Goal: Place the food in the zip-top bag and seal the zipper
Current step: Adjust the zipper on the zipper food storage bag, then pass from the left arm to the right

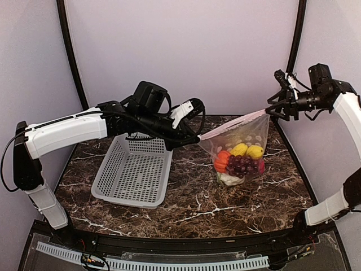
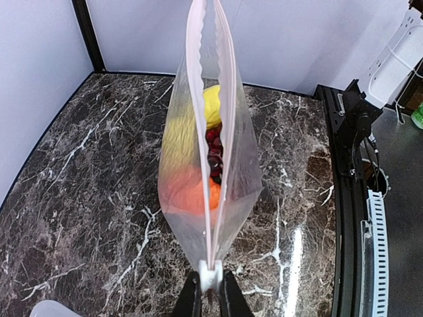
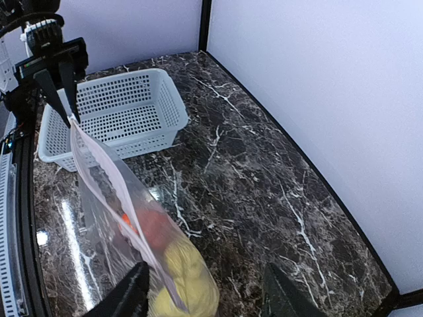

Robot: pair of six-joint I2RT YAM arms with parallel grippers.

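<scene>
Top/wrist cams, shared bag (image 1: 242, 134)

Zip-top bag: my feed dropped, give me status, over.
Left hand shut on zip-top bag corner. Right hand open beside far corner. Food inside, zipper partly parted. Basket apart, left of bag.

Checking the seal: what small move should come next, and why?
Probably close the right gripper on the zipper and press along it: its strips gape at that end, the food is inside, and the left gripper pins the other end.
</scene>
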